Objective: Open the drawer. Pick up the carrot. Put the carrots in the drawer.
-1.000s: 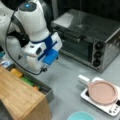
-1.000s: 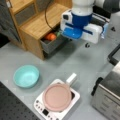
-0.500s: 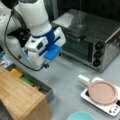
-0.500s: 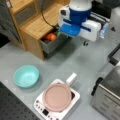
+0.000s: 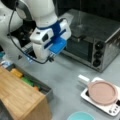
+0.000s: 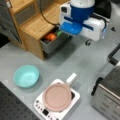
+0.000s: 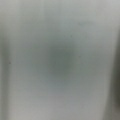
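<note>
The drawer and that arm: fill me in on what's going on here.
The drawer of the wooden cabinet stands open, and the carrot already lies inside it beside a green toy vegetable and, in a front view, a yellow piece. The gripper hangs above the grey table just off the drawer, in front of the toaster oven, holding nothing that shows.
</note>
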### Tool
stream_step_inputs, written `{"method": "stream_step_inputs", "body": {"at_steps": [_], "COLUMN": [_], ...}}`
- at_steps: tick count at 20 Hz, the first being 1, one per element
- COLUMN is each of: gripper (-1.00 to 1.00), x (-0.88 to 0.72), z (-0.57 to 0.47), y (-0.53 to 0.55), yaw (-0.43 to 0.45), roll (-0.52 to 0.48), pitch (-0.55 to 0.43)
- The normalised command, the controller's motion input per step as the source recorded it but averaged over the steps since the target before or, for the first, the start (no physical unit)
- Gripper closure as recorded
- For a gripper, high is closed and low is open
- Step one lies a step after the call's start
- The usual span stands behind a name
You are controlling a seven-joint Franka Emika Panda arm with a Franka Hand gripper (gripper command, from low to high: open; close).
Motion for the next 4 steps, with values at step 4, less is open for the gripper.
{"method": "stream_step_inputs", "body": {"at_steps": [4], "gripper": [-1.0], "x": [0.34], "z": [0.15], "y": [0.09], "yaw": [-0.043], "roll": [-0.032], "pitch": [0.249]}}
